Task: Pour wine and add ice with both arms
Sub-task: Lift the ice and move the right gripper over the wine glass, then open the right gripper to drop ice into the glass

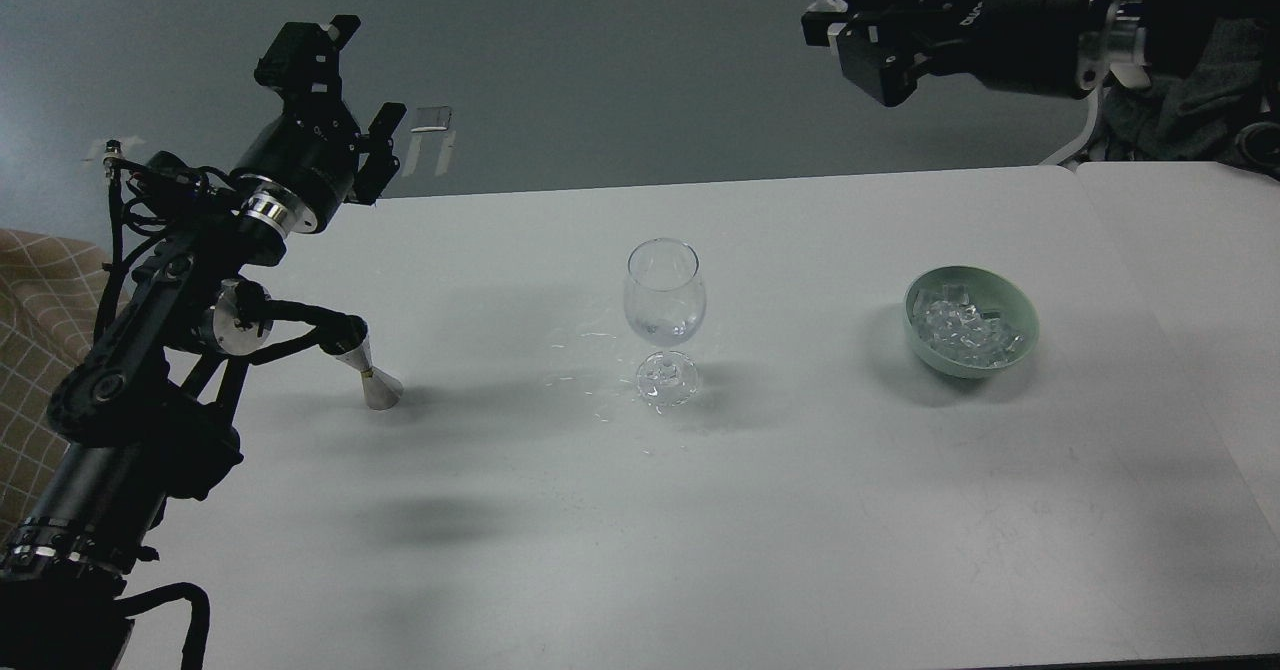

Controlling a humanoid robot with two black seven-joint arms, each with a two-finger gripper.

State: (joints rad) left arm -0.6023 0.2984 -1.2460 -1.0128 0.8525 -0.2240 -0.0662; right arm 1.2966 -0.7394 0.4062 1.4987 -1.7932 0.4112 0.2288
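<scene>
- Left claw [350,80] raised clear of the bench [800,510], fingers apart, holding nothing.
- Right claw [850,35] high at the far right, also empty; fingers look closed.
- Wine glass [665,315] stands upright, below and to the right of the left claw, below and to the left of the right claw, roughly between the two.
- The wine [668,328]: a thin pool of clear liquid seems to sit at the bottom of the glass; hard to be sure through the glare.
- Metal jigger [375,380] stands on the bench below the left claw, just beside that arm's cable loop.
- The ice [968,330] lies heaped in a pale green bowl [935,350], below and slightly right of the right claw, well apart from the glass.
- Judgement: pouring looks done, ice not yet added.
- Risk: cubes are clear and slick; a pinch could squirt one out or close on none.
- Risk: a cube dropped from height could splash or tip the stemmed glass.
- Risk: the left arm's cables could snag and topple the jigger.
</scene>
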